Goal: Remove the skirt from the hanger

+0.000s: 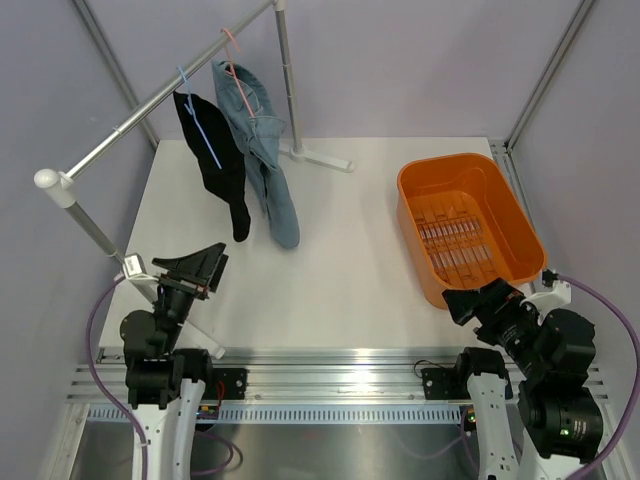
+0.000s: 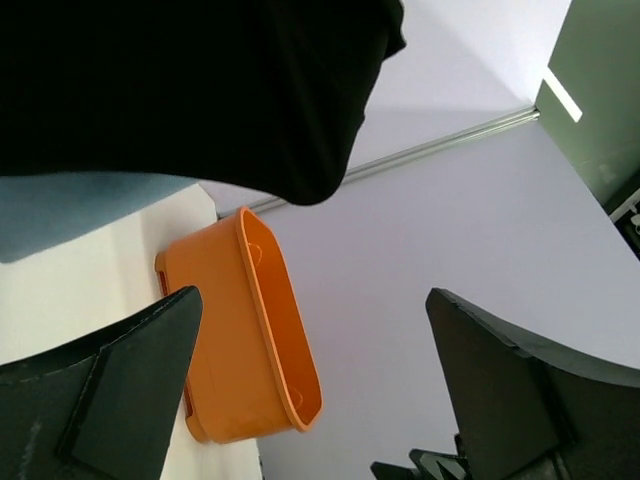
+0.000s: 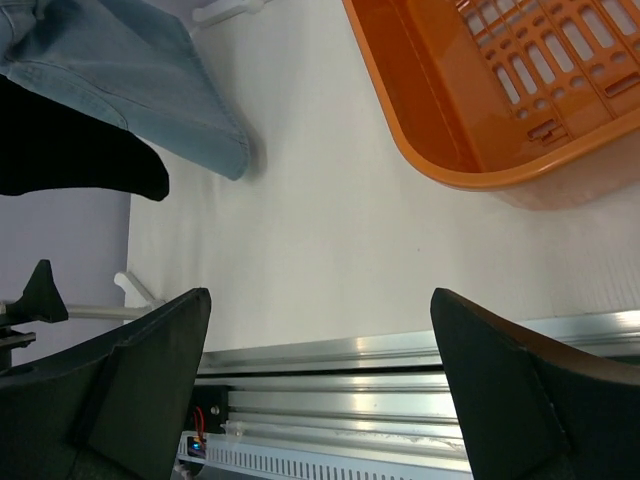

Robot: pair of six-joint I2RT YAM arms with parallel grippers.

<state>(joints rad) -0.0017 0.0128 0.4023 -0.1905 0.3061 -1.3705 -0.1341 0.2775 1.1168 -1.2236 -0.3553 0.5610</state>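
Skirt [image 1: 225,185]: taken here as the black garment, limp and dark, narrowing to a point at the bottom. It hangs on a blue hanger [image 1: 200,120] from the rail [image 1: 150,100] over the bench's [image 1: 350,260] far left corner, touching a denim garment [image 1: 270,180] on a pink hanger [image 1: 232,42].

The top view alone shows the hangers and rail. The left wrist view has black cloth filling its upper part, close above the fingers. The right wrist view shows both hems hanging just above the bench.

Two garments, two hangers, one rail, and one orange basket [image 1: 447,160] at the right edge. The left claw [image 1: 200,265] is spread and holds nothing. The right claw [image 1: 480,300] is also spread and holds nothing.
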